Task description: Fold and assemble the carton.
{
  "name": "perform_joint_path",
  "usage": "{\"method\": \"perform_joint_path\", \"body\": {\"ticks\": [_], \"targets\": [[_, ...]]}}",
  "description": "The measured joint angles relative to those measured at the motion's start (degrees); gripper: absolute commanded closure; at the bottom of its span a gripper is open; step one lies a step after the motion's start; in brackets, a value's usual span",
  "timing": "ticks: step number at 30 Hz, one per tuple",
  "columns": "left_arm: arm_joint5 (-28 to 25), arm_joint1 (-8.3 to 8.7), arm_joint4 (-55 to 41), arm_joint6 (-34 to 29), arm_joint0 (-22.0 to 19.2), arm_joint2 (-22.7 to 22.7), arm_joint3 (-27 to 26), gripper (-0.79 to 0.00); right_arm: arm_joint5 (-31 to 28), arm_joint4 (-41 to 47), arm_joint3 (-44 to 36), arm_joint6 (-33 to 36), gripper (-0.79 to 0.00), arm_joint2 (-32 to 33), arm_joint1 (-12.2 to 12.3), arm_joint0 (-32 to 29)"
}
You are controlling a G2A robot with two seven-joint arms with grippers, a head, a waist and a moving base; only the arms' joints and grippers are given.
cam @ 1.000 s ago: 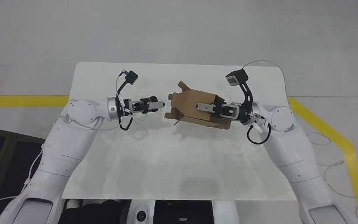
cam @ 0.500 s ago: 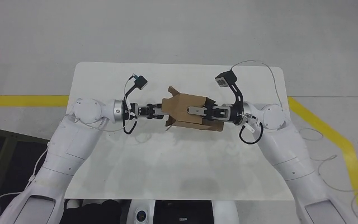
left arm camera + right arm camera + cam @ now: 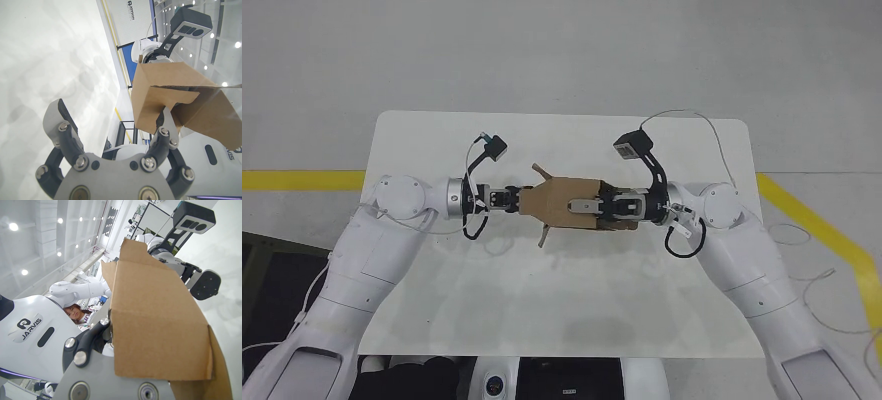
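Looking down, I saw the white surface (image 3: 442, 290) with the brown carton (image 3: 560, 198) over its middle, between both arms. The right gripper (image 3: 589, 206) had its fingers closed on a carton wall; one finger (image 3: 101, 317) showed beside the cardboard, while the other was hidden behind it. The left gripper (image 3: 115, 116) had its fingers spread wide, one finger (image 3: 167, 118) tucked under the end flap and the other clear. In the left wrist view, part of the carton ran off the edge.

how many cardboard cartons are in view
1. The carton is at the middle of the table, between the left gripper and the right gripper, which grips it. None seems hidden.
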Motion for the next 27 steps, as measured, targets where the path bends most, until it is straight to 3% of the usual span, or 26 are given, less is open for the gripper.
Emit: {"method": "perform_joint_path", "body": {"ticks": [13, 27], "targets": [[0.09, -0.15, -0.33, -0.1, -0.36, 0.23, 0.22, -0.785, 0.38, 0.2, 0.29, 0.98, 0.0, -0.63, -0.32, 0.59], [-0.3, -0.06, 1.83, -0.31, 0.4, 0.58, 0.0, -0.785, -3.16, 0.41, -0.38, -6.52, 0.0, 4.24, 0.26, -2.87]]}}
